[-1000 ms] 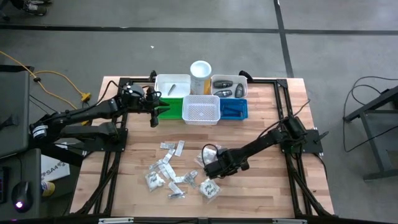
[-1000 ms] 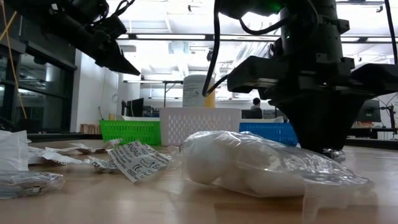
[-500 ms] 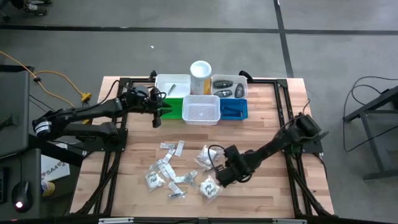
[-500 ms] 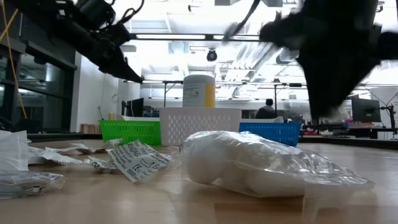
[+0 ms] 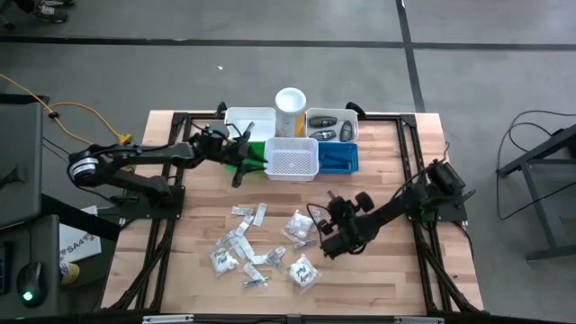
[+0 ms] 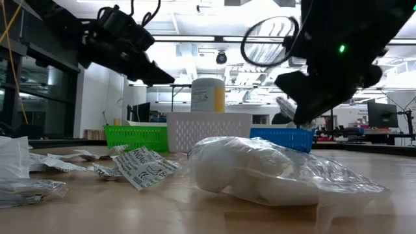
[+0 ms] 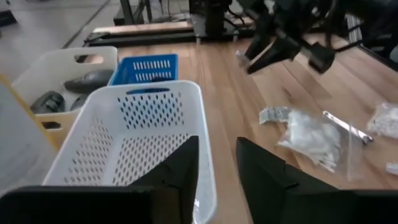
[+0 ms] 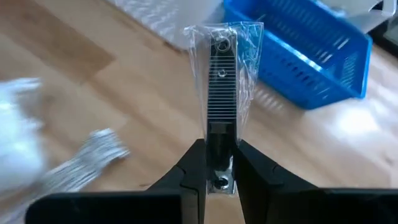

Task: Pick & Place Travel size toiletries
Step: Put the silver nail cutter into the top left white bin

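The right claw [image 8: 219, 167] is clamping a thin dark ribbed nail clipper in a crinkly clear wrapper [image 8: 222, 81] above the wooden table [image 5: 396, 270]; the left claw [image 7: 216, 163] is hovering slightly parted beside the perforated white plastic basket [image 7: 137, 118].

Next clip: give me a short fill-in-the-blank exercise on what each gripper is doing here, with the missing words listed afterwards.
1. The right gripper is shut on a thin dark nail clipper sealed in a clear ____.
2. The left gripper is beside the perforated ____ plastic basket.
3. The blue plastic bin stands directly to the ____ of that basket in the high view.

Missing words: wrapper; white; right
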